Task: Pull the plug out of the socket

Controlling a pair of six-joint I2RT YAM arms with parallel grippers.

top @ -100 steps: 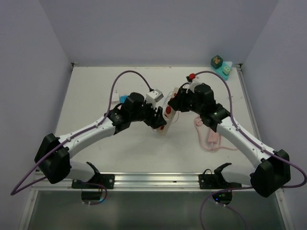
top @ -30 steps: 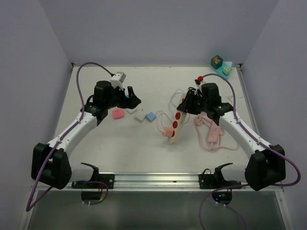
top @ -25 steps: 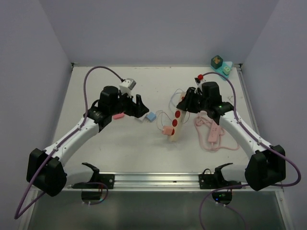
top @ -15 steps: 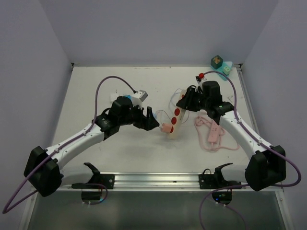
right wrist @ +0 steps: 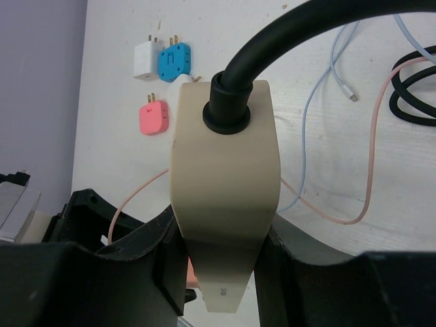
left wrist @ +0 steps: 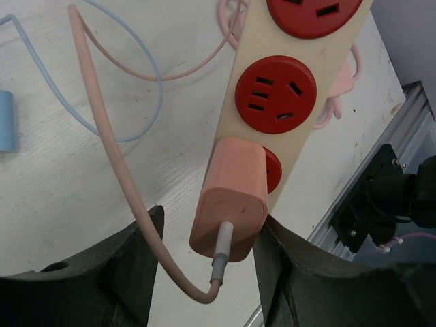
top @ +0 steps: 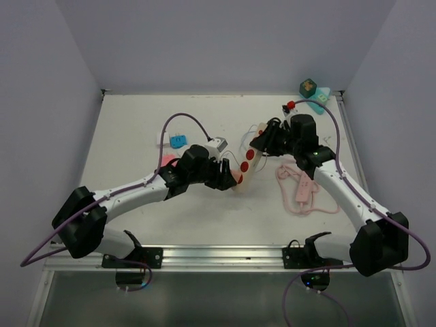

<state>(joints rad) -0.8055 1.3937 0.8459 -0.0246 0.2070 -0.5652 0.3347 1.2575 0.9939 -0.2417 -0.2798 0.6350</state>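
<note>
A beige power strip [top: 245, 165] with red sockets hangs tilted above the table. My right gripper [top: 264, 141] is shut on its cord end [right wrist: 223, 170], where a black cord enters. A salmon-pink plug [left wrist: 230, 203] with a pink cable sits in the lowest socket. My left gripper [left wrist: 211, 221] is open and straddles the plug. Its right finger [left wrist: 289, 272] touches the plug's side. Its left finger [left wrist: 133, 269] stands apart from it, with the cable between. In the top view the left gripper [top: 228, 175] is at the strip's lower end.
Pink [right wrist: 153, 117], blue [right wrist: 174, 61] and white [right wrist: 146, 60] adapters lie on the table at the far left. A pink extension cord [top: 300, 191] lies to the right. Teal and green boxes [top: 313, 92] sit at the back right corner. Thin blue and pink cables [left wrist: 129, 102] trail under the strip.
My left arm has swung from the left of the table to the strip's lower end and now straddles the plug. The right gripper has kept hold of the strip, shifting slightly.
</note>
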